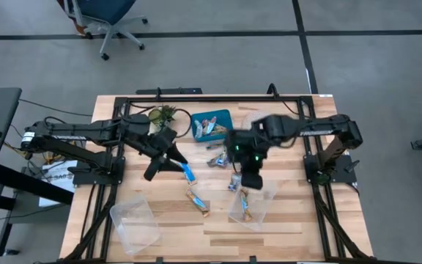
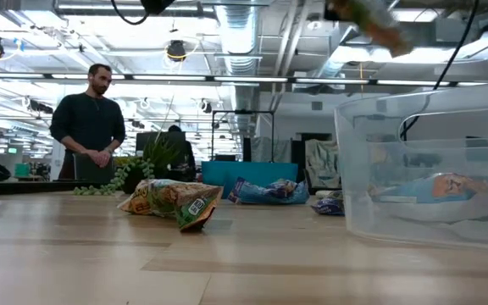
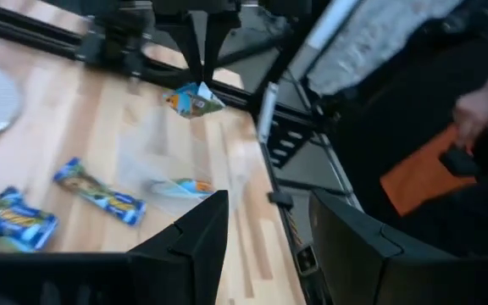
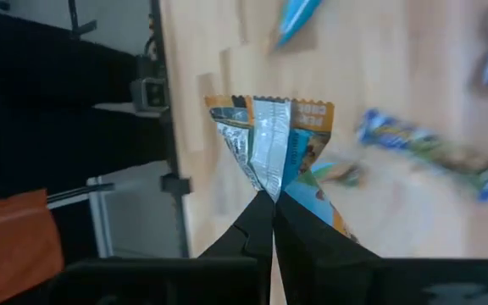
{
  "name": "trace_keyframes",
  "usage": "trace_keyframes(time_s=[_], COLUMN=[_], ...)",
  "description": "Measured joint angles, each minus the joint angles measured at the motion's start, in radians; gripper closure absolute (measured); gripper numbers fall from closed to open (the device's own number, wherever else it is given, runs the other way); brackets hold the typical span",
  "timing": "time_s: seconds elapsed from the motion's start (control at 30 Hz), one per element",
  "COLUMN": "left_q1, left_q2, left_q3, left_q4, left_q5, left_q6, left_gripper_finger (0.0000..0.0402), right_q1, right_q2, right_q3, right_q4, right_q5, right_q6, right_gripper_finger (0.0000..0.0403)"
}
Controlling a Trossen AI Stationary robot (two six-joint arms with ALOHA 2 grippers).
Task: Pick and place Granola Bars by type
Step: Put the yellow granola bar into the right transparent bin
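The right gripper (image 4: 271,196) is clenched on one granola bar (image 4: 271,140) with an orange and silver wrapper, pinching it by one end. Under this gripper stands a clear container (image 1: 251,207) with another bar (image 1: 245,199) inside. The left gripper (image 3: 265,222) has its fingers apart and holds nothing — it hangs near a blue bar (image 1: 188,173). Behind both grippers, more bars lie in a blue tray (image 1: 224,116).

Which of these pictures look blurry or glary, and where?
Low view: the clear container close by is soft, and the ceiling lights glare. Right wrist view: the bars on the table blur, while the pinched granola bar stays sharper. Left wrist view: everything is somewhat smeared. High view: evenly lit.
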Motion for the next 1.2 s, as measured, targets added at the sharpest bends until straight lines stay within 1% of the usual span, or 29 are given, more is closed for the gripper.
trace_keyframes(time_s=[0.13,0.3,0.37,0.43,0.53,0.7,0.8,0.93,1.1,1.2], left_q1=[-0.021,-0.027,-0.027,-0.027,-0.027,-0.027,-0.027,-0.027,-0.027,-0.027], left_q2=[0.01,0.025,0.022,0.024,0.024,0.024,0.024,0.024,0.017,0.008], left_q3=[-0.001,-0.001,0.0,0.0,-0.001,-0.001,-0.001,-0.001,-0.001,0.0], left_q4=[-0.013,-0.026,-0.028,-0.051,-0.066,-0.085,-0.095,-0.093,-0.101,-0.148], left_q5=[0.052,0.107,0.127,0.13,0.13,0.131,0.129,0.122,0.064,-0.008], left_q6=[0.044,0.085,0.097,0.104,0.105,0.108,0.111,0.11,0.1,0.054], left_gripper_finger=[0.0244,0.0244,0.0244,0.0244,0.0244,0.0244,0.0244,0.0244,0.0244,0.0244], right_q1=[0.089,0.158,0.174,0.191,0.206,0.209,0.209,0.208,0.175,0.14], right_q2=[0.024,0.101,0.132,0.162,0.17,0.174,0.172,0.172,0.171,0.171], right_q3=[0.001,-0.002,-0.001,-0.002,-0.004,-0.048,-0.067,-0.081,-0.047,-0.042], right_q4=[0.03,0.055,0.067,0.063,0.055,0.053,0.008,0.035,0.108,0.183], right_q5=[0.006,0.016,0.022,0.06,0.103,0.122,0.122,0.122,0.125,0.156], right_q6=[0.103,0.17,0.174,0.174,0.174,0.183,0.182,0.163,0.134,0.189], right_gripper_finger=[0.0403,0.0403,0.0402,0.0402,0.0397,0.0369,0.0345,0.032,0.0301,0.0296])
